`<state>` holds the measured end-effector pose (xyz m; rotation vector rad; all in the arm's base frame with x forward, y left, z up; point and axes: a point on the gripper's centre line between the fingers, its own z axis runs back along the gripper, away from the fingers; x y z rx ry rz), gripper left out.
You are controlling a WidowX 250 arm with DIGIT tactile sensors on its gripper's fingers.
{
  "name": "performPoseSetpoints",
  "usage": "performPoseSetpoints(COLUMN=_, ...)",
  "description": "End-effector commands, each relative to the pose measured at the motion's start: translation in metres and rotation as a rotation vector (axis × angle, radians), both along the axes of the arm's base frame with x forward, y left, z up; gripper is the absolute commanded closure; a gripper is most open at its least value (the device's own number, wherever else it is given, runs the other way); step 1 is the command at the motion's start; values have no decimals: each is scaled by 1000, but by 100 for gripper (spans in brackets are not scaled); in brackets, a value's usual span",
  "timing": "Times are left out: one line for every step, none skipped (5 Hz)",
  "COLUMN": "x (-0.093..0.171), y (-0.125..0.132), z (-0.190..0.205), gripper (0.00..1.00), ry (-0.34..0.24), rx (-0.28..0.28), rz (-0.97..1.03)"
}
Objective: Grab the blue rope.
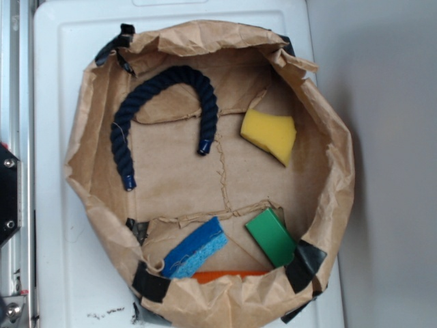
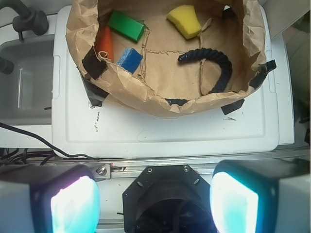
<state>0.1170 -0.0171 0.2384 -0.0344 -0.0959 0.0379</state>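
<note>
White plastic forms the worktop (image 1: 68, 205), a lidded bin top that carries a crumpled brown paper bag (image 1: 328, 198) folded down into a shallow bowl, its rim patched with strips of black tape (image 1: 151, 281).

Inside the bowl, the blue rope (image 1: 164, 85) lies in the upper left of the exterior frame, bent in an arch whose two shiny capped ends point toward the lower edge; the longer leg runs down the left side and the shorter one ends near the middle of the bag floor. It lies flat on the paper and nothing touches it. In the wrist view the same rope (image 2: 221, 68) sits at the right of the bag, partly hidden behind the near rim.

A yellow sponge (image 1: 270, 134) rests to the right of the rope, apart from it. Along the lower edge of the bag lie a bright blue sponge (image 1: 196, 248), a green block (image 1: 271, 236) and an orange piece (image 1: 229, 275) half tucked under the rim.

The hand (image 2: 154, 199) fills the bottom of the wrist frame, well back from the bag and over the metal rail. Its two pale fingers (image 2: 73, 204) stand wide apart with nothing between them.
</note>
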Motion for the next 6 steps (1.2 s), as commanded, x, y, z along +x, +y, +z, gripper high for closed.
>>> performPoseSetpoints(x=0, y=0, z=0, gripper=0, ry=0, rx=0, rz=0)
performPoseSetpoints(x=17, y=3, z=1, gripper=0, ry=-4, rx=-20, rz=64)
performPoseSetpoints(x=20, y=6, z=3, gripper=0, ry=-33, rx=-18, rz=87)
performPoseSetpoints(x=46, y=10, z=-1, gripper=0, ry=-59, rx=-20, rz=130)
performPoseSetpoints(x=72, y=6, z=-9, gripper=0, ry=-83, rx=-18, rz=161)
performPoseSetpoints(x=107, y=4, z=-18, gripper=0, ry=-96, rx=1, rz=183)
